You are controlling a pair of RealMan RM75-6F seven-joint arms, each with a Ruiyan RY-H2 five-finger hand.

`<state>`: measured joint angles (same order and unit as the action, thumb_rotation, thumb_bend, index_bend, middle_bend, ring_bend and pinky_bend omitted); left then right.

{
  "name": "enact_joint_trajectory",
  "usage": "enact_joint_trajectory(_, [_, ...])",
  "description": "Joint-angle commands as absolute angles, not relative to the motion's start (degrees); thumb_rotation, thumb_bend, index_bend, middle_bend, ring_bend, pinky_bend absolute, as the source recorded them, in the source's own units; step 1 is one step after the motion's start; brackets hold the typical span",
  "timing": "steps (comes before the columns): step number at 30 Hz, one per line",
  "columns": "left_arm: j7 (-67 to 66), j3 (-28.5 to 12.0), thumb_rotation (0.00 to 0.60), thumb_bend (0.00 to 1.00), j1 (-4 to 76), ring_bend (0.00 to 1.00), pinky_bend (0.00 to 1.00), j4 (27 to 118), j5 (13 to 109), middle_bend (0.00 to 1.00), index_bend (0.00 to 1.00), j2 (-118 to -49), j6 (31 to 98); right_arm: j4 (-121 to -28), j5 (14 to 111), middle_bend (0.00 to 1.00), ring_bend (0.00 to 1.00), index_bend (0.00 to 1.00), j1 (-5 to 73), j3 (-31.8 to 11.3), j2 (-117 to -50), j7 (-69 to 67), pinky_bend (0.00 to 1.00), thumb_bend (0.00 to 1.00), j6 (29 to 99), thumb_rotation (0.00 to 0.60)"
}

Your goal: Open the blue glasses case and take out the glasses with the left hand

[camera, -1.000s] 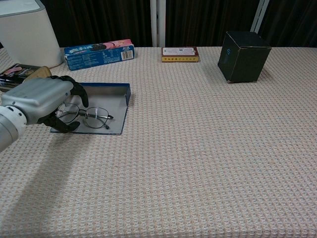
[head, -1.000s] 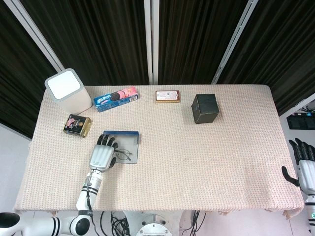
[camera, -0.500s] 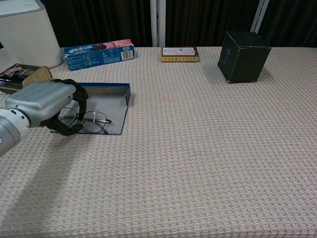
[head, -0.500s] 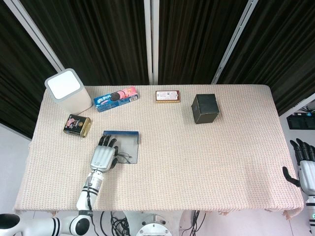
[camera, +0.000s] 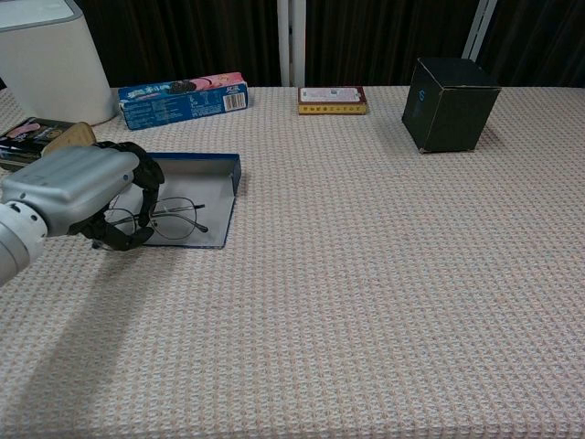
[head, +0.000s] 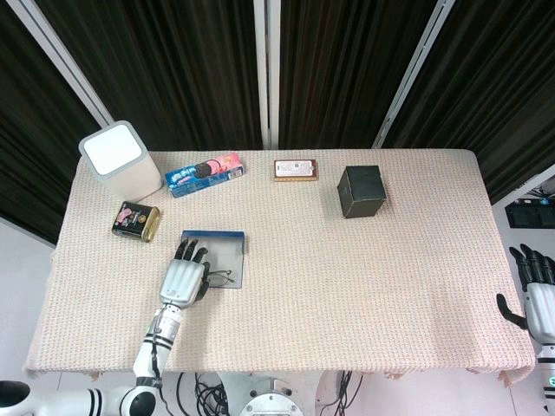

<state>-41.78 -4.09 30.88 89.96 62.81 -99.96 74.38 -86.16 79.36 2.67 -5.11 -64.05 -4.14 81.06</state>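
- Glasses (camera: 169, 219) lie in the opened blue glasses case (camera: 212, 183), which sits flat on the table (camera: 384, 274) near its left side; the raised blue wall is at the far edge.
- Left hand (camera: 82, 187) hangs over the left part of the case, its dark fingers (camera: 142, 178) curled down around the near lens and frame. In the chest view they appear clamped on the frame, though whether the pinch is firm I cannot tell.
- Right hand (head: 538, 290) rests off the table's right edge, fingers apart, holding nothing.
- Opening looks done; the step in hand is lifting the glasses out.
- To do it well, I would keep the pinch on the rim or bridge rather than the lens, and raise straight up until the temple arms clear the case floor and side wall.
- A thin wire frame is likely to slip or twist, so a slow lift with a level wrist seems wise.
- A risk is the frame catching on the case and dragging it along; a tilt towards the open near side may free it.
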Motion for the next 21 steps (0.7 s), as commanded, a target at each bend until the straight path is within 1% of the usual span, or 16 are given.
enact_joint_trajectory(1, [-42.44,-3.85,0.6,0.42,30.56,0.06,0.09,91.99,63.98,0.22,0.73,-99.27,75.08,-86.28,79.41,0.0,0.0,0.0,2.68,-5.11,-64.01,-4.04,0.0,0.33,81.09,0.6])
enact_joint_trajectory(6, [-44.31,-2.69,0.6,0.42,30.29,0.07,0.09,96.94,65.1,0.22,0.73,-98.05,75.08,-86.59,79.63,0.0,0.0,0.0,2.77,-5.13,-63.98,-3.88,0.0,0.33,81.17,0.6])
enact_joint_trajectory(11, [-47.11,-0.13,0.6,0.42,29.68,0.07,0.09,101.88,64.8,0.23,0.73,-96.95,74.31,-86.79,79.89,0.0,0.0,0.0,2.75,-5.08,-63.85,-3.88,0.0,0.33,81.37,0.6])
enact_joint_trajectory(15, [-48.26,1.54,0.6,0.42,29.47,0.07,0.09,103.06,64.94,0.23,0.71,-96.87,73.39,-86.86,79.98,0.0,0.0,0.0,2.65,-4.97,-63.75,-4.04,0.0,0.33,81.42,0.6])
enact_joint_trajectory(17, [-48.0,2.09,0.6,0.41,29.53,0.07,0.09,102.81,65.09,0.23,0.62,-96.77,72.45,-86.91,80.07,0.0,0.0,0.0,2.59,-4.93,-63.73,-4.07,0.0,0.33,81.56,0.6])
enact_joint_trajectory(18, [-47.61,2.25,0.6,0.4,29.59,0.07,0.09,102.74,65.18,0.22,0.54,-96.63,71.93,-86.93,80.1,0.0,0.0,0.0,2.56,-4.92,-63.72,-4.08,0.0,0.33,81.61,0.6])
enact_joint_trajectory(19, [-47.11,2.48,0.6,0.38,29.68,0.07,0.09,102.7,65.33,0.21,0.42,-96.43,71.26,-86.96,80.13,0.0,0.0,0.0,2.55,-4.93,-63.7,-4.06,0.0,0.33,81.68,0.6])
enact_joint_trajectory(20, [-46.33,2.75,0.6,0.36,29.89,0.07,0.09,102.64,65.79,0.2,0.34,-96.06,70.36,-87.0,80.15,0.0,0.0,0.0,2.53,-4.94,-63.68,-4.04,0.0,0.33,81.75,0.6])
enact_joint_trajectory(21, [-45.69,2.82,0.6,0.32,30.0,0.07,0.09,102.51,66.32,0.17,0.19,-95.85,69.95,-87.06,80.16,0.0,0.0,0.0,2.53,-4.96,-63.64,-4.01,0.0,0.33,81.78,0.6])
